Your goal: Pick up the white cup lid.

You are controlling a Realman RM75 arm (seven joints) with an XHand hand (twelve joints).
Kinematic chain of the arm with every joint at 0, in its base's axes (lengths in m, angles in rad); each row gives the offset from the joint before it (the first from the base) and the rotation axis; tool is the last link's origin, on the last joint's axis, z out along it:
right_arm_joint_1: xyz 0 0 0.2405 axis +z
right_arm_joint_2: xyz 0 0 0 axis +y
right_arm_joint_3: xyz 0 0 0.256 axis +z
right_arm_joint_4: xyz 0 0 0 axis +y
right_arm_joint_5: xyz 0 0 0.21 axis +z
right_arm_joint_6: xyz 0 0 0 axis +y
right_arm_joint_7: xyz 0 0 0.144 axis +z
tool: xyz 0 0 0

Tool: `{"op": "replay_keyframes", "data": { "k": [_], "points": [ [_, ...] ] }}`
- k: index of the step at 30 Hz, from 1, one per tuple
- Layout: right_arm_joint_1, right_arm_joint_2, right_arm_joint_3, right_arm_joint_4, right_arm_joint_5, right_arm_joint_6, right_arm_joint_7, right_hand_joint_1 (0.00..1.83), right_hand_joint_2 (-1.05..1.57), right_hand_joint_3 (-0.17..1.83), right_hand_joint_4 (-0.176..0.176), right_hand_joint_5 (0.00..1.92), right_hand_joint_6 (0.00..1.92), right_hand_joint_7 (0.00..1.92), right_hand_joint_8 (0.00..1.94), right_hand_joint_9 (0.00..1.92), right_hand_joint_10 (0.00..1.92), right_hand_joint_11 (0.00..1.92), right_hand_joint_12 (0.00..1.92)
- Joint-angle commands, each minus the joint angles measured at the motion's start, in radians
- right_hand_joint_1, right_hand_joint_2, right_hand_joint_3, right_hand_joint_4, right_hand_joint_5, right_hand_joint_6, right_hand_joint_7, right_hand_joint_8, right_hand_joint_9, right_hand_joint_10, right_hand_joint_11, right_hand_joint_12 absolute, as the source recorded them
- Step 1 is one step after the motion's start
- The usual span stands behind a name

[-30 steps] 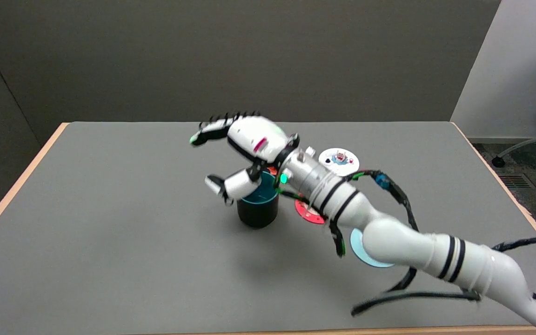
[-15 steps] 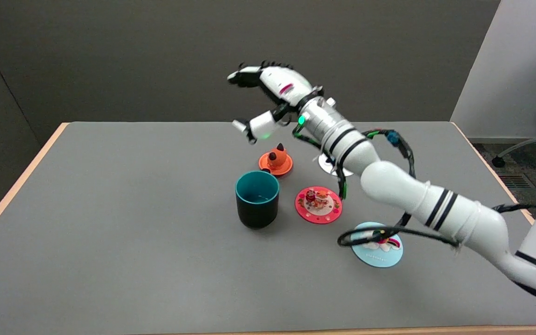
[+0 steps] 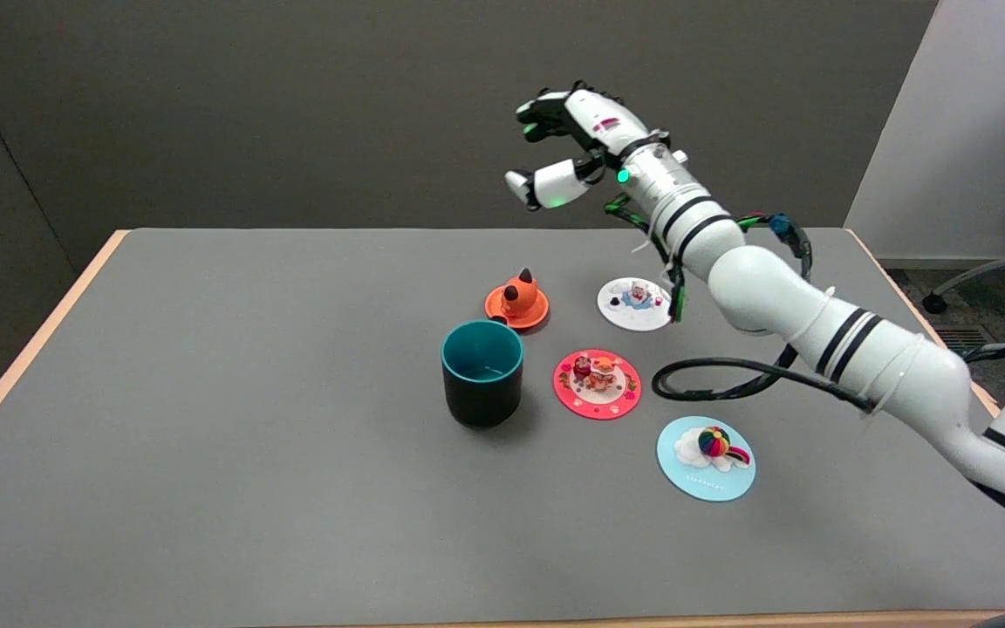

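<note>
while right hand (image 3: 574, 144) hangs high, fingers apart, empty | white cup lid (image 3: 634, 303) flat near orange lid (image 3: 516, 302), cup (image 3: 481, 372)

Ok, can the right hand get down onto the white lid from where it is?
Probably yes. The right hand hangs open in the air above the table's far side, and the white lid lies flat with a small figure on top; the orange lid and red lid sit apart from it.
</note>
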Motion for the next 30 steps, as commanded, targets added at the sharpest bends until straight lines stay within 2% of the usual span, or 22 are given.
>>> {"op": "replay_keyframes", "data": {
  "k": [1, 10, 14, 21, 30],
  "points": [
    [0.064, 0.096, -0.022, 0.169, 0.111, -0.083, -0.006, 0.78, 0.47, 0.95, -0.118, 0.59, 0.20, 0.82, 0.20, 0.67, 0.19, 0.50, 0.35],
    [0.010, 0.189, -0.023, 0.169, 0.110, -0.128, -0.012, 0.79, 0.50, 0.93, -0.117, 0.69, 0.22, 0.83, 0.20, 0.69, 0.19, 0.51, 0.36],
    [-0.001, 0.222, -0.032, 0.152, 0.111, -0.175, -0.068, 0.79, 0.51, 0.92, -0.123, 0.71, 0.23, 0.86, 0.21, 0.69, 0.19, 0.51, 0.37],
    [-0.037, 0.250, -0.033, 0.137, 0.104, -0.241, -0.071, 0.80, 0.54, 0.87, -0.111, 0.76, 0.27, 0.86, 0.22, 0.71, 0.20, 0.54, 0.34],
    [-0.099, 0.264, -0.033, 0.148, 0.111, -0.250, -0.067, 0.80, 0.56, 0.86, -0.108, 0.78, 0.28, 0.90, 0.23, 0.72, 0.20, 0.55, 0.35]
  ]
}}
